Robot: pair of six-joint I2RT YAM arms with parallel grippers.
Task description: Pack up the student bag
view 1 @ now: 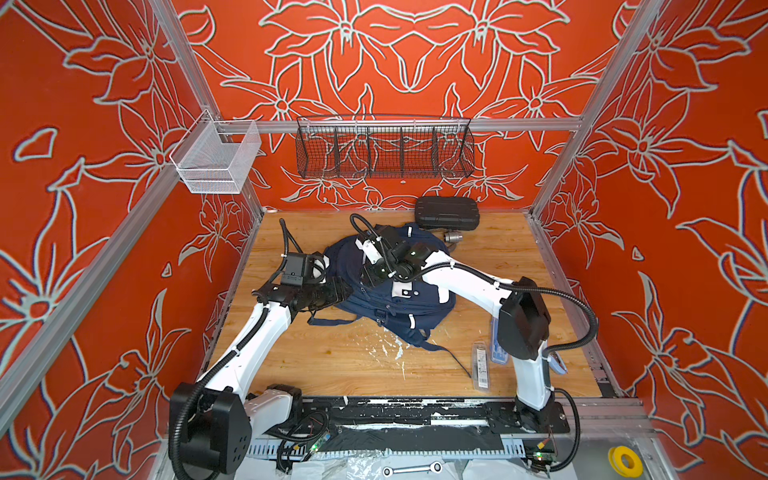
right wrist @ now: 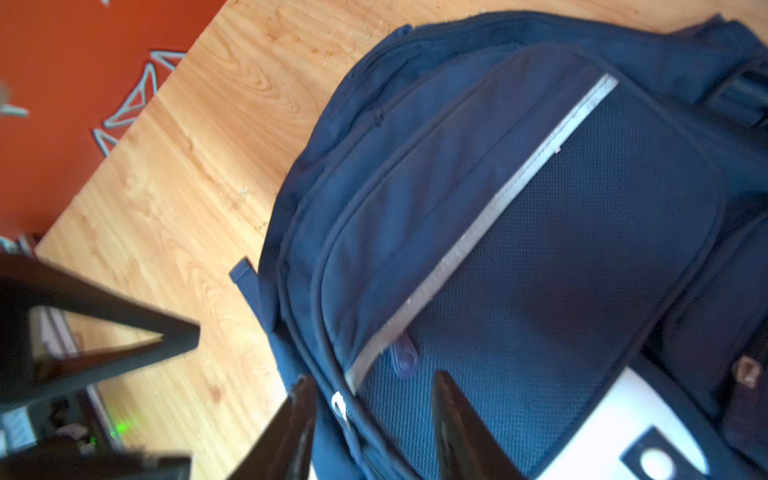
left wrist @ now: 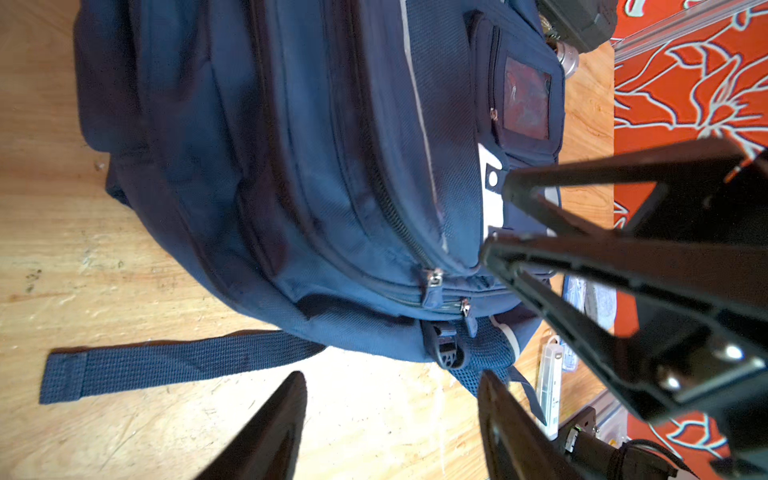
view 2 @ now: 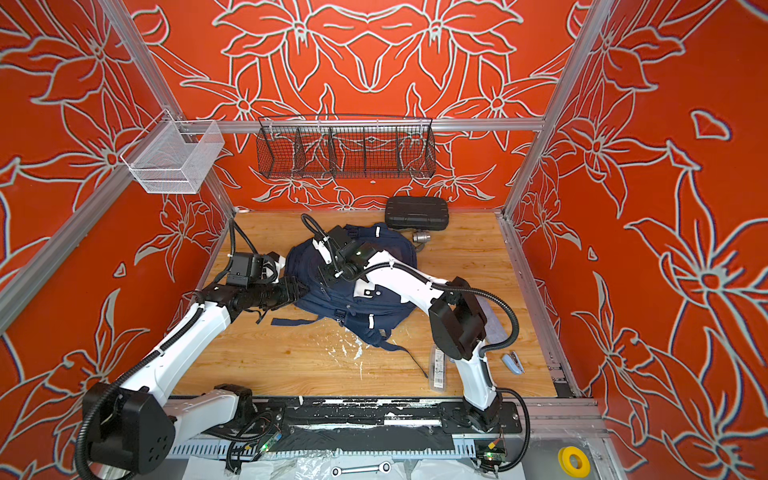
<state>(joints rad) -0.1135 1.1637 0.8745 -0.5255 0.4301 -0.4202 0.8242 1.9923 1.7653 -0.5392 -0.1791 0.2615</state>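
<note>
There are two arms, each with one end effector, and one student bag (view 1: 365, 307).

Closest to the arm bases, far behind both end effectors, lie one wrench (view 1: 412, 469) and one yellow roll (view 1: 624, 461). A bit further in, on the wood surface (view 1: 332, 361), lie one long clear pack (view 1: 481, 365) and one small light blue tool (view 2: 512, 361). Both are well back from the right end effector, down by its arm.

Next comes the big blue bag, lying flat in the middle of the surface. The left end effector (left wrist: 390, 378) is at the side of the bag. Its two fingers are spread wide with nothing between them but bare wood. The bag and one loose strap lie just in front of its tips. The right end effector (right wrist: 374, 376) hangs right over the front of the bag, near the grey stripe. Its fingers are apart too and grip nothing.

Past the right end effector sits one small metal thing (view 1: 453, 238), then one black case (view 1: 446, 213) by the back wall. Highest and furthest hang two baskets: one white (view 1: 216, 160) and one black wire (view 1: 384, 151).
</note>
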